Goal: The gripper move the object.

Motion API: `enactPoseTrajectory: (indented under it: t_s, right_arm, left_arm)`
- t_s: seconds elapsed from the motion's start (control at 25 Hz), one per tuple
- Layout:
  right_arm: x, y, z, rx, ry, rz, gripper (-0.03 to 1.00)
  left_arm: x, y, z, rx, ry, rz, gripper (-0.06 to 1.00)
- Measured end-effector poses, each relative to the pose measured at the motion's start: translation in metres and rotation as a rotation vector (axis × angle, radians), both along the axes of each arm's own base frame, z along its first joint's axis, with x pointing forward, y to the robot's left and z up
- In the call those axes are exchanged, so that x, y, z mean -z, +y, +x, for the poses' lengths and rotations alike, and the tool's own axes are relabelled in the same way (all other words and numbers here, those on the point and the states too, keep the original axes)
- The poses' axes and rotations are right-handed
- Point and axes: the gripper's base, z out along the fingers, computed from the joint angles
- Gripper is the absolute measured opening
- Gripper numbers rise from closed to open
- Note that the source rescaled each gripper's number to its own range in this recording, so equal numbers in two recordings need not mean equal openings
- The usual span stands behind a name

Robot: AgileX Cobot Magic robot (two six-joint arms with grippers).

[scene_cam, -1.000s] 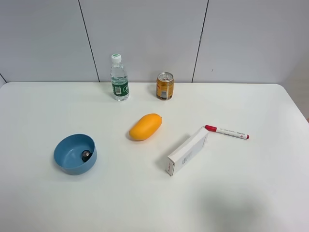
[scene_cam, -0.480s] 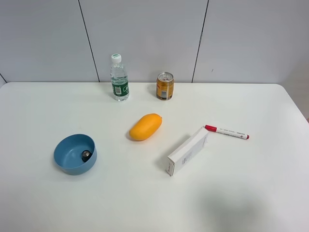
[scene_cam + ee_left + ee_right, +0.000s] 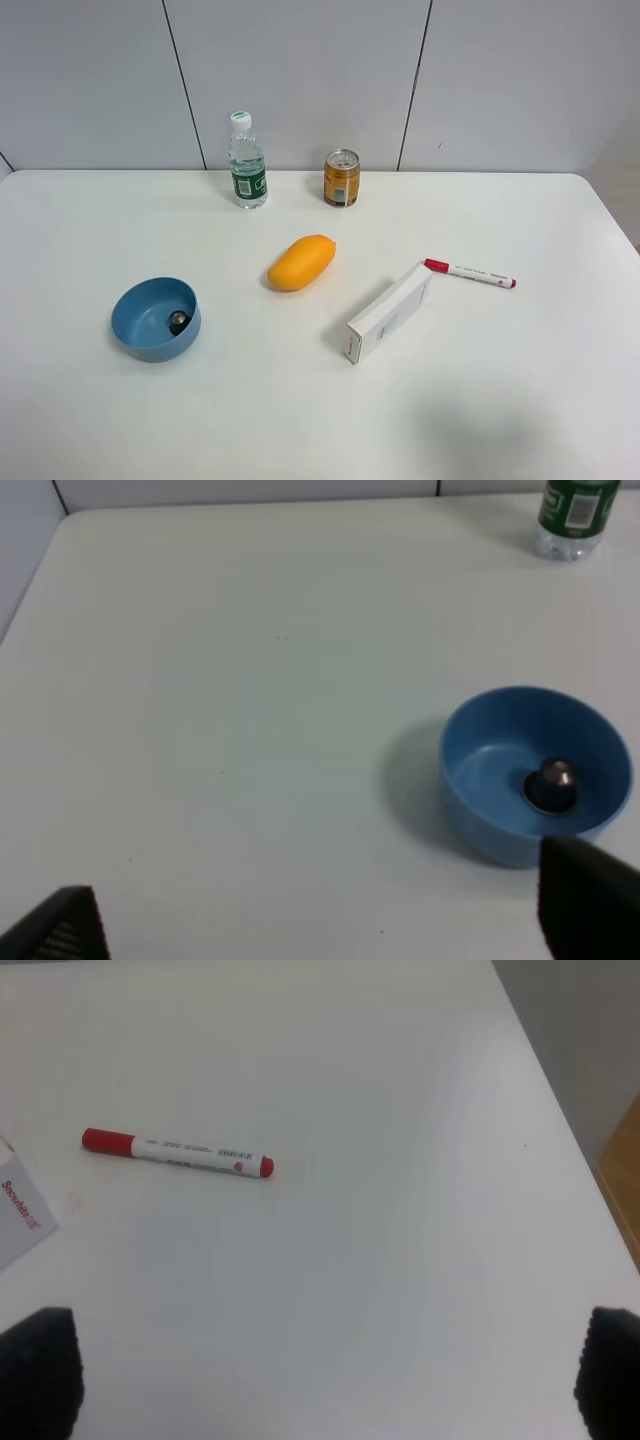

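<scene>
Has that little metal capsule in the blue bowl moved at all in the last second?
No. The capsule lies at the same spot inside the blue bowl, and the bowl sits at the same place relative to the mango.

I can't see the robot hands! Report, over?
Left gripper open, empty. Right gripper open, empty. Capsule sits in blue bowl. Nothing blocking.

Black gripper (image 3: 320,920) fingertips (image 3: 585,900), blurred.

The capsule (image 3: 178,321) sits in the bowl (image 3: 130,325), left of the mango (image 3: 301,262); bottle (image 3: 247,161) and can (image 3: 342,179) behind.
</scene>
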Motion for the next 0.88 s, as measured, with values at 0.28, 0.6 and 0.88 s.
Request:
enactPoseTrajectory:
  t_s: [0.28,0.6,0.88]
  right_arm:
    - [0.0,0.0,0.0,0.0,0.0,0.0,1.0]
    - [0.0,0.0,0.0,0.0,0.0,0.0,1.0]
    - [0.0,0.0,0.0,0.0,0.0,0.0,1.0]
  left_arm:
    - [0.0,0.0,0.0,0.0,0.0,0.0,0.81]
    - [0.0,0.0,0.0,0.0,0.0,0.0,0.81]
    - [0.0,0.0,0.0,0.0,0.0,0.0,0.81]
